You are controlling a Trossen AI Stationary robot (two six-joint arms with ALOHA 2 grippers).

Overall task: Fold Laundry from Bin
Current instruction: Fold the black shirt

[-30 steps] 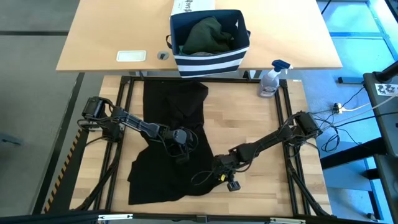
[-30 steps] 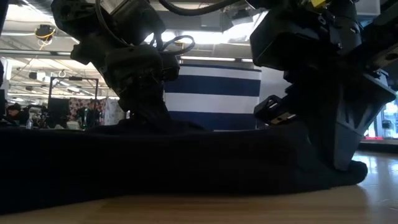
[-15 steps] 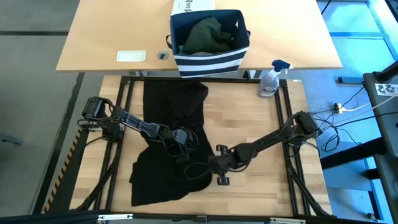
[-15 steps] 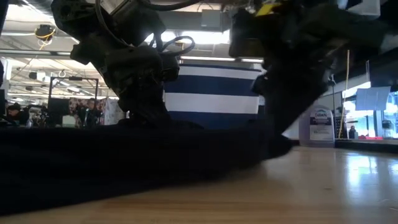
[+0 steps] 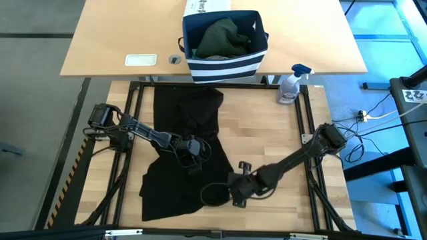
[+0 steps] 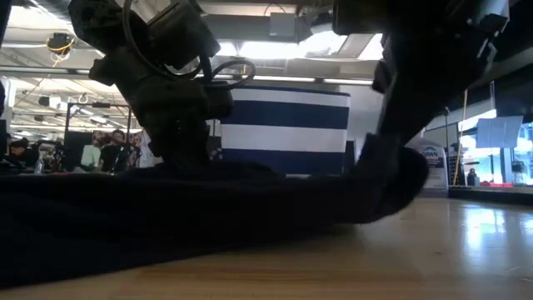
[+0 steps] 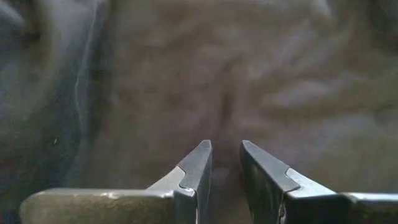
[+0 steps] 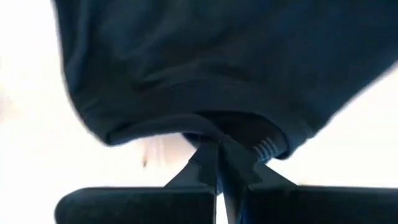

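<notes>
- The black garment [image 5: 183,153] lies spread on the desk [image 5: 267,133], below the bin [image 5: 225,43], which holds more laundry [image 5: 223,37].
- Our right gripper [image 5: 235,195] is clenched on its lower hem, fingers [image 8: 208,158] pinching a bunched fold.
- Our left gripper [image 5: 192,151] presses mid-cloth, fingers [image 7: 199,165] slightly parted; we cannot tell whether they grip.
- We judge it soft, light and limp; hems and corners suit best.

High cam: straight down over whole worktop [image 5: 267,133], far. Low cam: worktop level, faces bin [image 6: 283,125] & room. Wrist cams: v. close on black cloth [image 8: 199,68]. High + low share bin, cloth, both arms
</notes>
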